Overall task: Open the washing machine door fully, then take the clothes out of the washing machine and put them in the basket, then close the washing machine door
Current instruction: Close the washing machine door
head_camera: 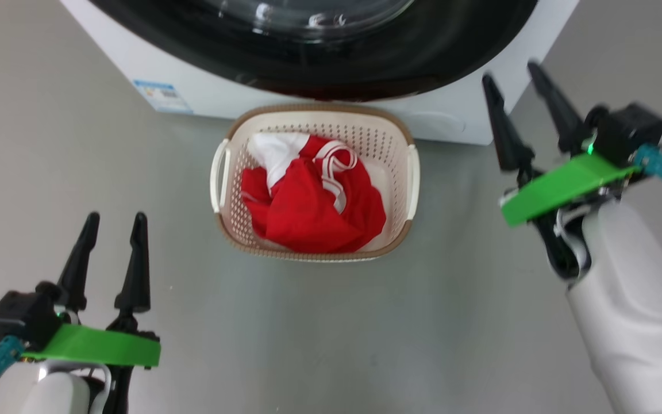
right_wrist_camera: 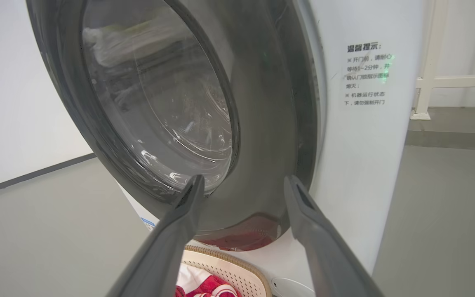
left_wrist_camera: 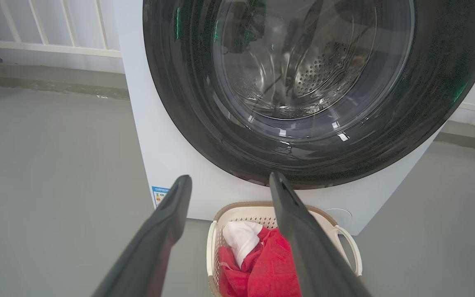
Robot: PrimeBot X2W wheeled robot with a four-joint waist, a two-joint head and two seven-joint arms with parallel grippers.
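Observation:
The white washing machine stands before me. Its round door, black-rimmed with a glass bowl, lies flat against the front. On the floor just in front sits the cream basket, with the red and white clothes inside. My left gripper is open at the lower left, away from the basket, and holds nothing. My right gripper is open and holds nothing, near the machine's right front corner.
Grey floor spreads around the machine and basket. A white railing runs behind at the left, and another railing part is to the machine's right. A small blue label sits low on the machine front.

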